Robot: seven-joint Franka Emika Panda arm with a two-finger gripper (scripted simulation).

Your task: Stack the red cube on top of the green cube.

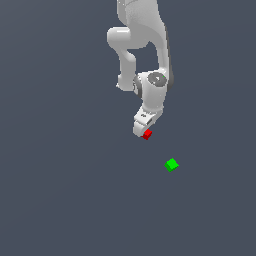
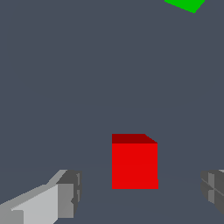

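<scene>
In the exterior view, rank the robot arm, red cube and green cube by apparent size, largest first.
1. Robot arm, by far the largest.
2-3. Green cube and red cube look about alike; the red one is partly hidden by the gripper, so I won't rank them.

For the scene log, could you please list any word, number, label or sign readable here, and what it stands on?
None: there is no readable text.
The red cube, the green cube and the white hand are all plain and unmarked in both views.
</scene>
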